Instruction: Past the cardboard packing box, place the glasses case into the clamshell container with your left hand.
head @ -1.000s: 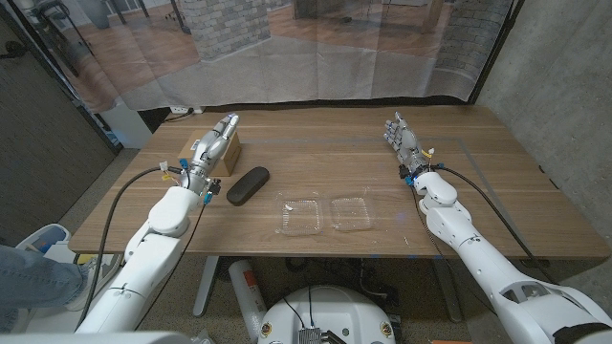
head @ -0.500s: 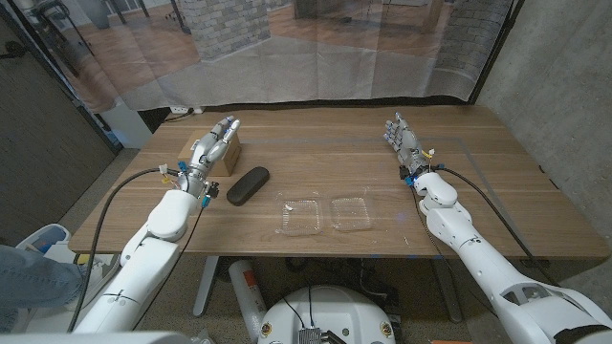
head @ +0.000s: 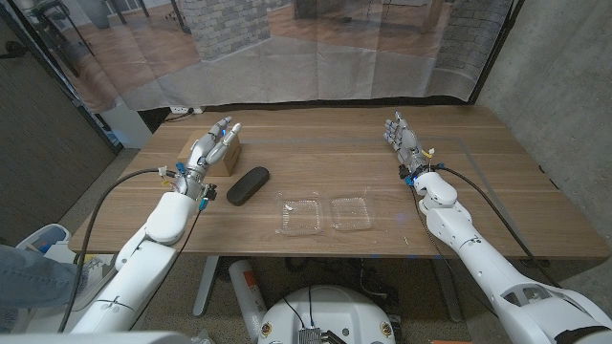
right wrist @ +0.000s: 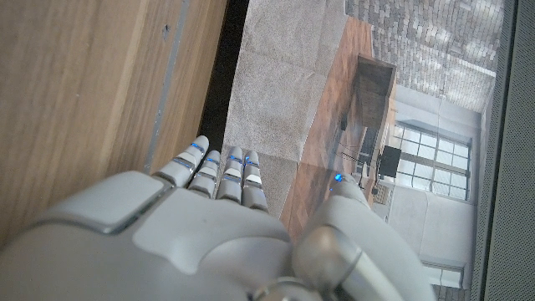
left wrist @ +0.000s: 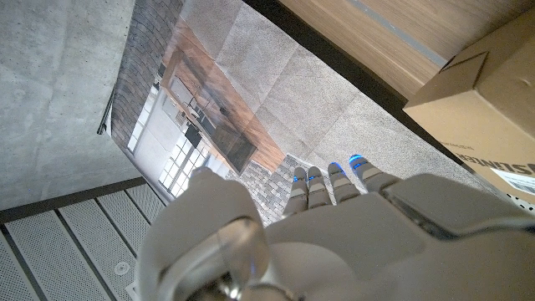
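Observation:
A black oval glasses case (head: 248, 184) lies on the wooden table left of centre. The clear clamshell container (head: 325, 214) lies opened out near the front edge, a little to the case's right. A cardboard packing box (head: 222, 153) stands at the back left; in the left wrist view the packing box (left wrist: 476, 100) is beside my fingers. My left hand (head: 211, 145) hovers over the box with its fingers stretched apart, holding nothing. My right hand (head: 402, 138) is at the right side of the table, fingers straight and together, nothing in it.
The wooden table (head: 335, 153) has bare surface between the two hands. An opaque backdrop printed with a room scene hangs just behind the far edge. A concrete wall (head: 564, 86) stands to the right.
My left hand has drawn slightly left and nearer over the box and has turned a little. The right arm, case and container have not moved.

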